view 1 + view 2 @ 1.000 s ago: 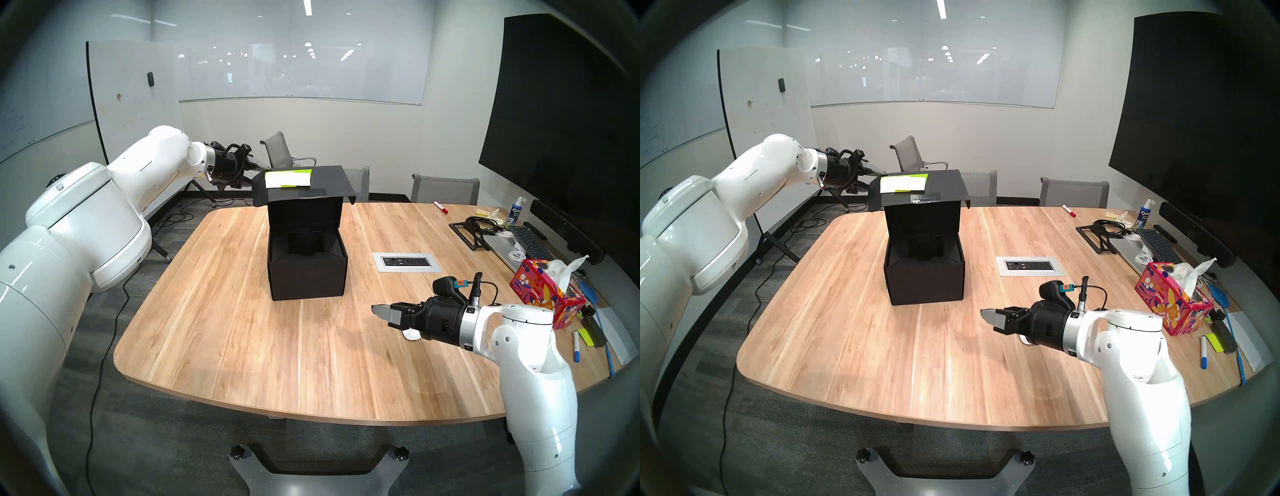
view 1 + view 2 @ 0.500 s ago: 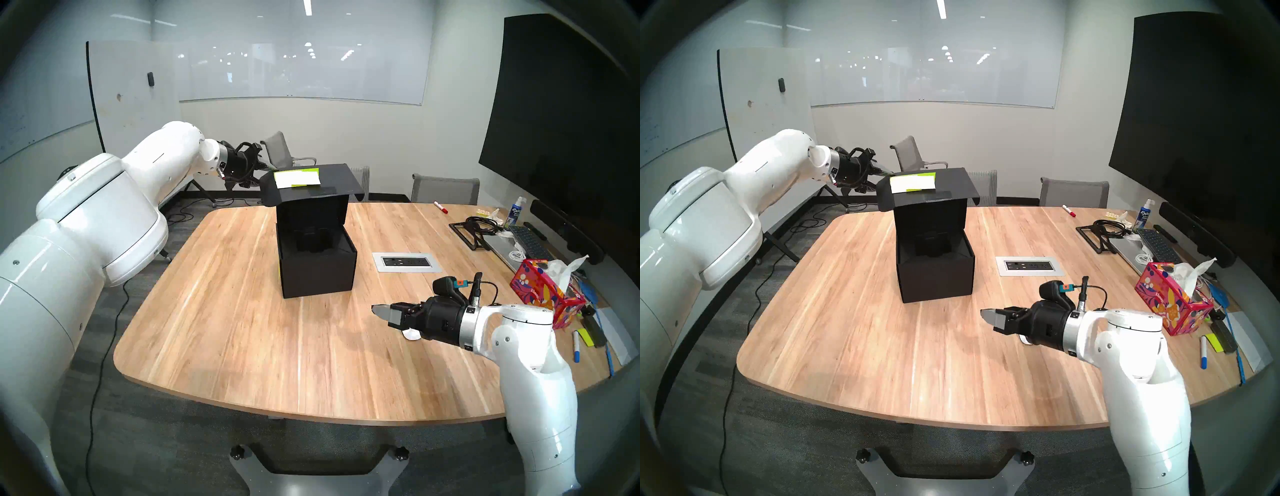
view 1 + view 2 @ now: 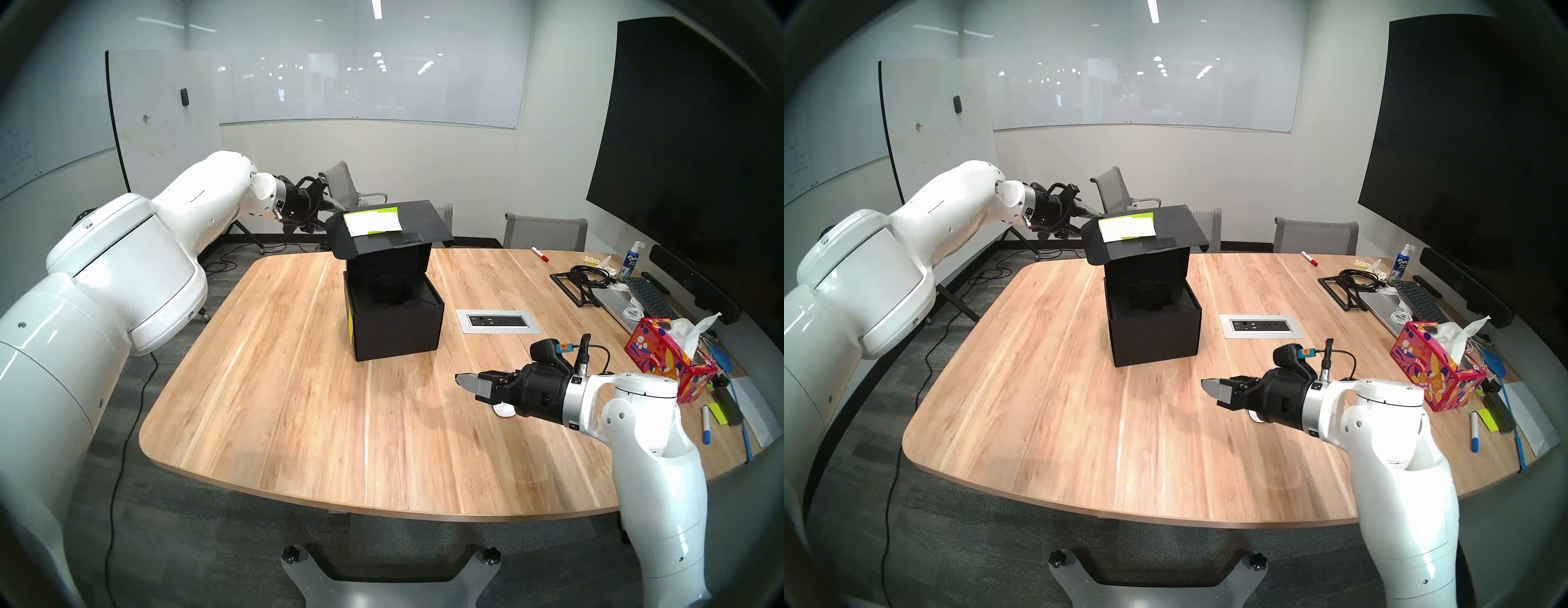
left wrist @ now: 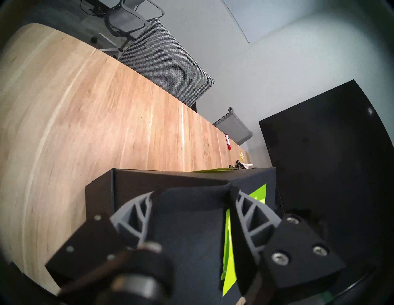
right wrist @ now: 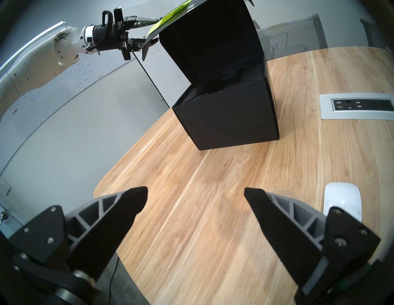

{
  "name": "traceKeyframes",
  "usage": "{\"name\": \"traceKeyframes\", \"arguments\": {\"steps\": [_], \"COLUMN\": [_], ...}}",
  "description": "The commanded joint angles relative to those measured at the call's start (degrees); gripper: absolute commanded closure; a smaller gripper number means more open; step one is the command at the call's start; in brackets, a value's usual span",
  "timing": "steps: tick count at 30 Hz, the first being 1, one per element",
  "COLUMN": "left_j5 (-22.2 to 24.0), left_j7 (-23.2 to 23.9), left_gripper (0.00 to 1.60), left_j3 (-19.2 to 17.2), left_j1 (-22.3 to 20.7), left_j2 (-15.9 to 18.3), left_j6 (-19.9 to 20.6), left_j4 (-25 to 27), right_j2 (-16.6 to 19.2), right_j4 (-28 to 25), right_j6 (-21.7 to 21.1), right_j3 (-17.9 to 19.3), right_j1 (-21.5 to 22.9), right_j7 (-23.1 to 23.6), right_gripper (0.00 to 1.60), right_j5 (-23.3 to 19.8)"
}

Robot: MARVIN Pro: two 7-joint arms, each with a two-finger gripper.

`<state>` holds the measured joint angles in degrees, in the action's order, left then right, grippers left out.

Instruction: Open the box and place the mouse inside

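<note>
Left gripper point(image 3: 335, 206) holds the box point(image 3: 396, 322) lid point(image 3: 390, 231) open; mouse point(image 5: 342, 199) waits on the table point(image 3: 322, 407).

The left gripper is clamped on the front flap of the raised lid, which stands upright over the box with the flap jutting out. The box's recessed inside is exposed. To do this well, keep the pull gentle so the light box does not slide or tip. The right gripper point(image 5: 195, 204) hangs spread and empty, the mouse just beside its right finger.

Office meeting room: wooden conference table point(image 3: 297, 403) with inset power outlet panel point(image 3: 499, 321), mesh chairs point(image 3: 545, 231) at 12 o'clock, wall whiteboard point(image 3: 369, 85), wall screen point(image 3: 687, 140) at 2 o'clock.
</note>
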<state>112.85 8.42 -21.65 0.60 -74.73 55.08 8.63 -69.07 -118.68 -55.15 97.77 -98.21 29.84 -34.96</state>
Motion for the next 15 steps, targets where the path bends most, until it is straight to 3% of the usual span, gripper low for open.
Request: {"name": "traceKeyframes", "arguments": {"steps": [1,15], "left_j5": [0.4,2.4], "left_j7": [0.6,1.1], "left_gripper": [1.60,1.60], "left_j3": [0.8,3.3], "left_j1": [-0.2,-0.2], "left_j2": [2.1,3.2], "left_j6": [-0.1,-0.1], "left_j4": [2.0,3.6], "right_j2": [0.1,0.1], "right_j4": [-1.0,-1.0], "right_j6": [0.2,0.2], "right_j3": [-0.1,-0.1], "right_j1": [0.4,0.4], "right_j7": [0.0,0.0], "right_gripper": [0.00,0.00], "right_j5": [-0.1,-0.1]}}
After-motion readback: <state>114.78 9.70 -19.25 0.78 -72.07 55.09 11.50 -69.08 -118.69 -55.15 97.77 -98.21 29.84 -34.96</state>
